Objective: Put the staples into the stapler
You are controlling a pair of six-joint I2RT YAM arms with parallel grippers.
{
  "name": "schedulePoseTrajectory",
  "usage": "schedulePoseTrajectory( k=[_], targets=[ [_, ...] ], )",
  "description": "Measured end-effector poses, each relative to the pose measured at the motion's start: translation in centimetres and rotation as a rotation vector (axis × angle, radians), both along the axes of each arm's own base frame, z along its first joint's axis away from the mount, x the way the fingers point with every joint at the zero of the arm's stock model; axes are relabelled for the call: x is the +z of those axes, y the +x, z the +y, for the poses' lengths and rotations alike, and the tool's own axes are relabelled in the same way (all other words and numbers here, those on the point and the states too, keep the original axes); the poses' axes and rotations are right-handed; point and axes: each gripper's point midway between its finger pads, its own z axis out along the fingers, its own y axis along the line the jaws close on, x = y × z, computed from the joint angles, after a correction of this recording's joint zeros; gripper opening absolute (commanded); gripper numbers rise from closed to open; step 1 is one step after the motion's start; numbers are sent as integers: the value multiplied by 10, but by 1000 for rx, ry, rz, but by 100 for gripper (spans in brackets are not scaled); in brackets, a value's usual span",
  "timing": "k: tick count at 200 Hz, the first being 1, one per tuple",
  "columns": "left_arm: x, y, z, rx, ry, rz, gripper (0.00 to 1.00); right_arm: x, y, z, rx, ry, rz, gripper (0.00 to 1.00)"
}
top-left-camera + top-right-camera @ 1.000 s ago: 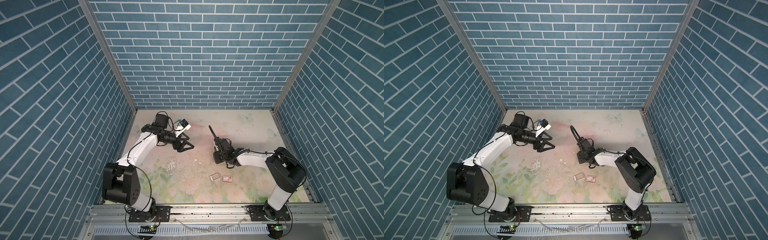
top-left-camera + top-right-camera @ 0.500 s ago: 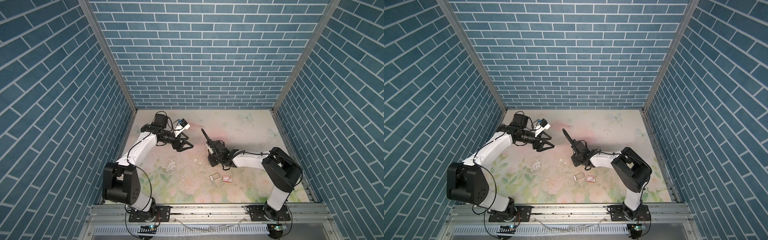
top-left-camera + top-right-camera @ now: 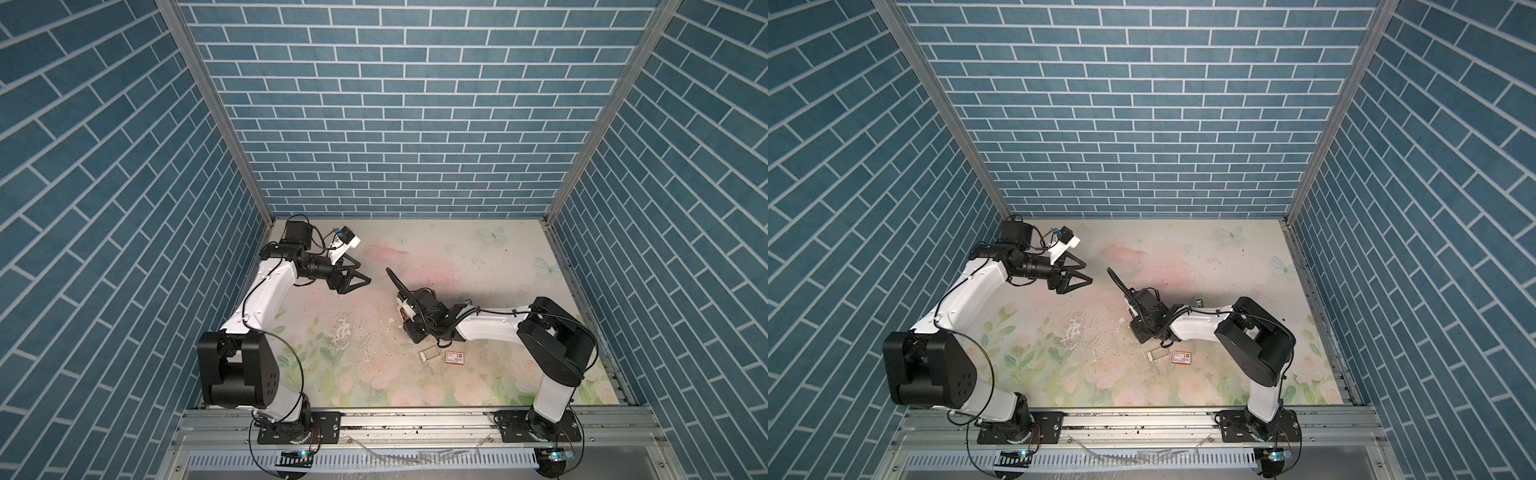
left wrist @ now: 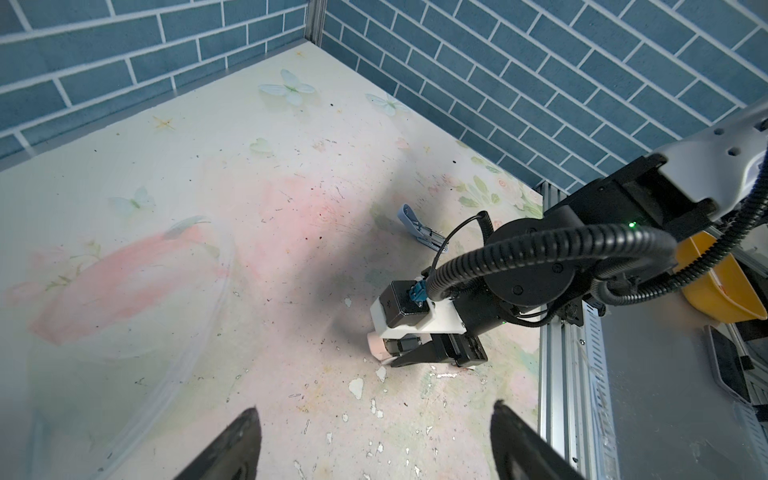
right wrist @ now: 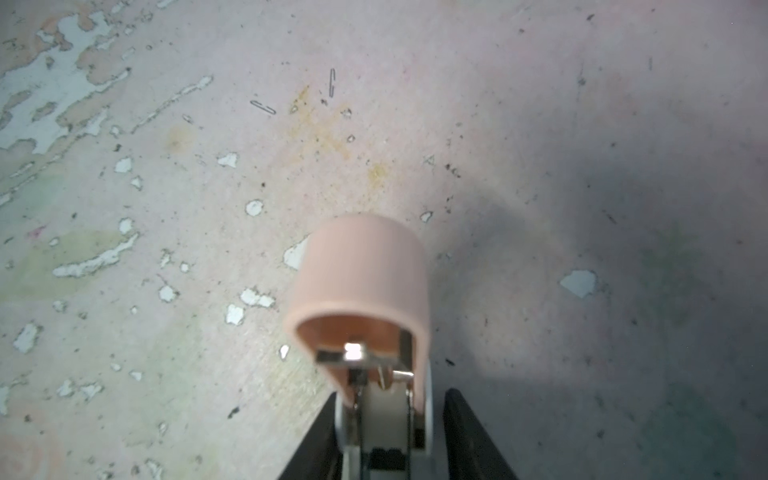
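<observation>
The stapler [image 5: 361, 274] has a pink top and a white base, with metal parts showing under the top. It sits between the fingers of my right gripper [image 5: 390, 395]. One finger lies against its base and the other stands off by a small gap, so the gripper is open around it. In both top views this stapler [image 3: 404, 309] [image 3: 1133, 309] is mid-table at the right gripper [image 3: 406, 320]. The staples' small tray [image 3: 430, 354] and red-and-white box [image 3: 454, 357] lie just in front of that arm. My left gripper [image 3: 364, 273] [image 4: 374, 409] hovers wide open and empty to the back left.
A blue stapler [image 4: 419, 226] lies open behind the right arm. Loose single staples [image 5: 262, 107] and white flakes dot the worn floral mat [image 3: 374, 374]. Blue brick walls close three sides, a metal rail [image 3: 415, 419] runs along the front, and a yellow bin [image 4: 719, 286] sits beyond it.
My right gripper has carried the pink stapler leftward and toward the front of the table, and its jaws have widened. The left arm has moved up and to the back left.
</observation>
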Motion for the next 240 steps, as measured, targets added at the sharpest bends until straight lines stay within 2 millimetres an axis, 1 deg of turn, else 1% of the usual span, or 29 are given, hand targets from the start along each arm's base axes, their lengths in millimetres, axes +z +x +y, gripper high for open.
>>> schedulePoseTrajectory(
  k=[35,61,89,108,122,145,169,186,210,240],
  targets=[
    [-2,-4,2,-12,8,5,87,5,-1,-1,2,3,-1,43],
    [-5,-5,2,-19,12,9,87,19,-4,-1,6,30,-13,44],
    [-11,-5,3,-28,19,19,86,33,-12,-5,9,59,-22,43],
    [-12,-6,3,-30,28,22,86,36,-21,-11,0,73,-9,40],
    [-14,-6,4,-29,40,19,86,37,-31,-17,-14,92,14,33],
    [-17,-5,6,-25,59,12,85,35,-44,-28,-54,131,71,24],
    [-20,-3,7,-22,73,13,84,28,-53,-27,-87,169,141,16],
    [-26,0,8,-20,82,24,84,24,-53,-21,-103,196,169,14],
    [-35,3,9,-19,92,45,84,13,-53,-15,-121,207,205,14],
    [-39,3,7,-28,95,41,83,1,-54,-13,-135,194,238,13]
  ],
)
